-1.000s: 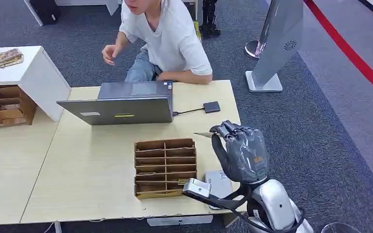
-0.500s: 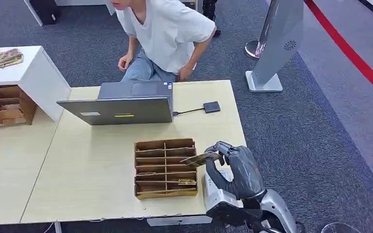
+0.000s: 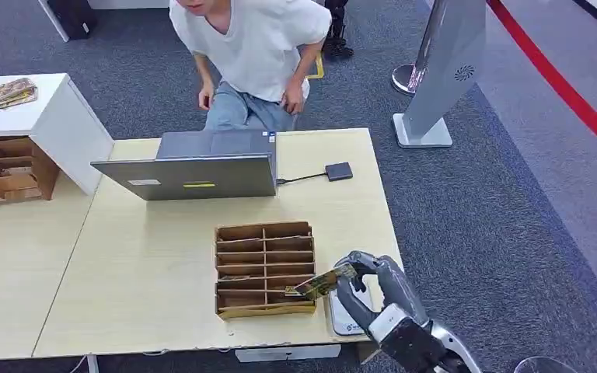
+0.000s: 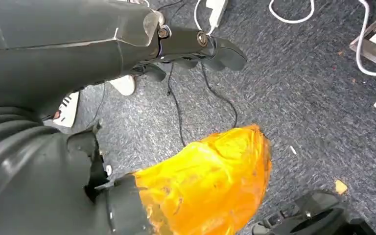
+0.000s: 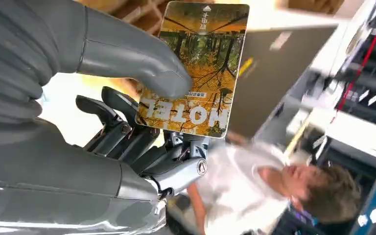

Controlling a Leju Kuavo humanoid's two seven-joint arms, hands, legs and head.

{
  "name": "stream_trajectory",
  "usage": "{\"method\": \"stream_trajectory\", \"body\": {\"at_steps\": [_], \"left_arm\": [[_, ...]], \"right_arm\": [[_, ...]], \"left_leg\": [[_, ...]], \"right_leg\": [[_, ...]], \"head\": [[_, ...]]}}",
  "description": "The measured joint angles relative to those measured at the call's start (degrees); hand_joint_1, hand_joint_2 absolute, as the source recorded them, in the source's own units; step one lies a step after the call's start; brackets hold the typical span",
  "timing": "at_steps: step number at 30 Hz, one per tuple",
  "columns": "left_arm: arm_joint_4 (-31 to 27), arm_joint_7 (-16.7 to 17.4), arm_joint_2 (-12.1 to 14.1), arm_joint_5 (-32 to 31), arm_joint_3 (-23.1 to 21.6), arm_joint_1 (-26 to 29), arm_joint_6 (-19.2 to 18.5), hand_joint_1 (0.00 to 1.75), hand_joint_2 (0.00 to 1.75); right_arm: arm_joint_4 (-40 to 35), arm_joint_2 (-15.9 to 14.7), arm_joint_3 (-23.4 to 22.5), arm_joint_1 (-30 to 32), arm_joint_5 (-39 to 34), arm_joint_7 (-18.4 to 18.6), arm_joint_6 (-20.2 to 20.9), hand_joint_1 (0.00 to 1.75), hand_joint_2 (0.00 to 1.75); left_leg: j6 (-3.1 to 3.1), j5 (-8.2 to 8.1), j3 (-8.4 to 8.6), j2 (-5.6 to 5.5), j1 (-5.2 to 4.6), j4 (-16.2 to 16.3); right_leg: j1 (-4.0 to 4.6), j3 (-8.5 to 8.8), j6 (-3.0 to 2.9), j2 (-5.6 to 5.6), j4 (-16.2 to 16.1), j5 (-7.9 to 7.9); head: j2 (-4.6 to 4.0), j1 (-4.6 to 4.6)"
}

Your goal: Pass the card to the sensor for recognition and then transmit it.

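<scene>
One card (image 3: pixel 323 283) is pinched in the right hand (image 3: pixel 373 291) in the head view, at about five o'clock on the wooden table (image 3: pixel 148 256). The card is tilted and hangs over the near right corner of the wooden organizer (image 3: pixel 264 268), just beside the white card reader (image 3: pixel 347 311) that lies flat under the hand. At twelve o'clock from the organizer stands an open laptop (image 3: pixel 194 167), with a small black box (image 3: pixel 339 171) on a cable at its three o'clock. Beyond the table a person (image 3: pixel 253 54) in a white shirt bends forward. At ten o'clock a white cabinet (image 3: pixel 47 116) carries a loose stack of cards (image 3: pixel 4 91).

In the left wrist view the left hand (image 4: pixel 186 46) hangs over grey carpet (image 4: pixel 298 98) strewn with cables; its fingers are curled in with nothing in them, and an orange-wrapped part (image 4: pixel 210 181) sits below.

In the right wrist view the thumb (image 5: pixel 132 61) presses on the face of the card (image 5: pixel 198 73), which reads "HOTEL" over an autumn forest print, with the darker fingers (image 5: pixel 127 132) behind it.
</scene>
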Motion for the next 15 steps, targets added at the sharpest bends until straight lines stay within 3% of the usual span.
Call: {"method": "stream_trajectory", "body": {"at_steps": [3,15], "left_arm": [[0.0,0.0,0.0,0.0,0.0,0.0,0.3,0.0,0.0],[0.0,0.4,0.0,-0.1,0.0,0.0,0.7,0.0,0.0]], "right_arm": [[1.2,-0.4,-0.8,0.8,-1.4,0.2,0.8,1.75,1.75],[8.0,-1.9,0.1,1.4,-3.8,6.7,0.2,1.75,1.75]], "left_leg": [[0.0,0.0,-0.01,0.01,0.0,0.0],[0.0,0.0,-0.01,0.01,0.0,0.0]], "right_leg": [[0.0,0.0,0.0,0.01,0.0,0.0],[0.0,0.0,0.0,0.0,0.0,0.0]], "head": [[0.0,0.0],[0.0,0.0]]}}
